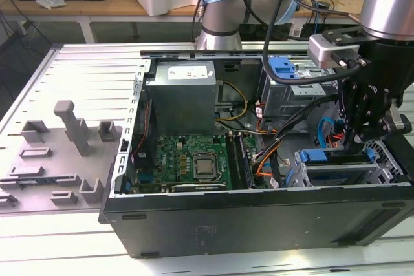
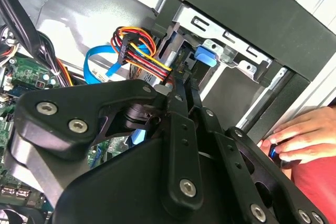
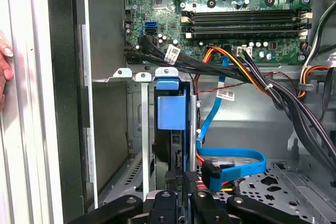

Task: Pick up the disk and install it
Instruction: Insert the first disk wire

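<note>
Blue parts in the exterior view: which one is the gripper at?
The gripper is at the blue-framed disk in the front bay, by the case's near wall. The other blue piece sits higher, on the rear cage.

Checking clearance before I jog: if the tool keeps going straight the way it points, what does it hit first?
Most likely the disk in the drive cage, directly ahead of the tool. Depth is unclear; they may already touch.
</note>
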Controlling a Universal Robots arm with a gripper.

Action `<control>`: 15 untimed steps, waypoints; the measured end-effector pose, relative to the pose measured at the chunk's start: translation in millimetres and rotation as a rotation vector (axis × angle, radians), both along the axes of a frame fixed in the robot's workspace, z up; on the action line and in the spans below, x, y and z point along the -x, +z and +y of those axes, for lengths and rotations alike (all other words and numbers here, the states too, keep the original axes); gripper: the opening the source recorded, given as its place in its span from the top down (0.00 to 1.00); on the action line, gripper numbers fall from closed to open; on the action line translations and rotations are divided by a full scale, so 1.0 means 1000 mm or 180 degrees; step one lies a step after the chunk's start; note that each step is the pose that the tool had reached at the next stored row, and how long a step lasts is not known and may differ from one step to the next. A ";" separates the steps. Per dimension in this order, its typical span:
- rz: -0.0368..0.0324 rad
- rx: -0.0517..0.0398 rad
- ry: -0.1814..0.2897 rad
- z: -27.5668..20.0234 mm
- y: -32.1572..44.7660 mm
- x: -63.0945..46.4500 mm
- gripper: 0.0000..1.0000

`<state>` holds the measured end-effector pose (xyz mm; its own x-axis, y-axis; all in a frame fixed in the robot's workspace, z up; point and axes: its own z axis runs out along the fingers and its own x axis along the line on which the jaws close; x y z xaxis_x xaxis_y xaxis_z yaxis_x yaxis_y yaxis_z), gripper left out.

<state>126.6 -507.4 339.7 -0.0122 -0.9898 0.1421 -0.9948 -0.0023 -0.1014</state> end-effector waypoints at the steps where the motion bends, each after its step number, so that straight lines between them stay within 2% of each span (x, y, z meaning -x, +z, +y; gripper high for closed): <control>1: 0.0000 0.0000 0.0000 0.0000 -0.0002 0.000 0.83; 15: 0.0000 0.0001 0.0002 0.0000 -0.0021 0.000 0.83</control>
<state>127.0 -507.4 337.6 -0.0114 -0.9897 0.1425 -0.9948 -0.0031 -0.1014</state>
